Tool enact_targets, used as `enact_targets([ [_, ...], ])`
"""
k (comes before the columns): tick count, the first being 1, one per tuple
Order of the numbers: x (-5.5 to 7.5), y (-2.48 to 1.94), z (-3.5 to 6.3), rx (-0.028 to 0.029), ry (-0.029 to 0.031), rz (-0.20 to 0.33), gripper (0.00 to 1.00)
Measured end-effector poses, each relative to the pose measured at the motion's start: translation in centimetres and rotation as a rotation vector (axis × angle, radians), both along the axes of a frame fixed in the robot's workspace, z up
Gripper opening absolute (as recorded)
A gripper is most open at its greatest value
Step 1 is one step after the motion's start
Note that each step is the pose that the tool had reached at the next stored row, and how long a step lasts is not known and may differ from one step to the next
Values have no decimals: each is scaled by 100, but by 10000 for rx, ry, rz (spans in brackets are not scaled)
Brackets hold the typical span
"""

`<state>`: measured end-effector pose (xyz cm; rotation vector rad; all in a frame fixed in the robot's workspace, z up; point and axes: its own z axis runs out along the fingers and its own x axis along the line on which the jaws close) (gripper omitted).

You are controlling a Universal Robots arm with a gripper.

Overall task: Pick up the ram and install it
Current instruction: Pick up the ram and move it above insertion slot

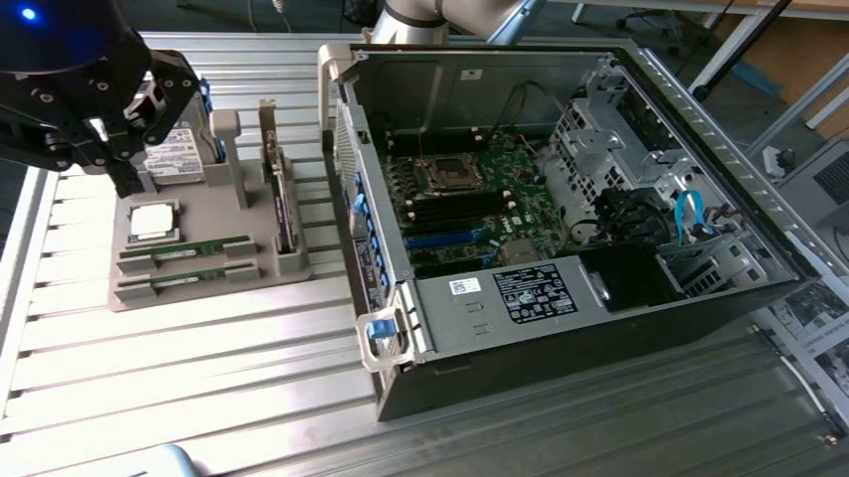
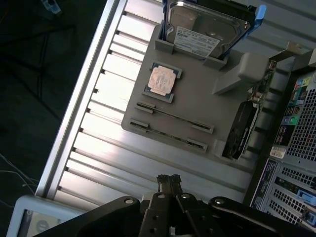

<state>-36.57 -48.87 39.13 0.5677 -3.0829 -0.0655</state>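
Two green ram sticks lie on edge in slots of a grey holder tray: one ram stick closer to the processor and a second ram stick in front of it. In the wrist view they are thin lines, ram stick and second ram stick. My gripper hangs above the tray's back corner, over the hard drive and processor, apart from the ram. Its fingertips are pressed together with nothing between them; gripper.
On the tray are also a square silver processor, a hard drive and an upright black card. The open computer case lies at the exterior view's right, its motherboard with long memory slots exposed. A ribbed metal table is underneath.
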Motion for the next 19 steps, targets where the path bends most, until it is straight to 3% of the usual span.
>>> enact_targets([
  [19,1,0,0,-19,1,955,11],
])
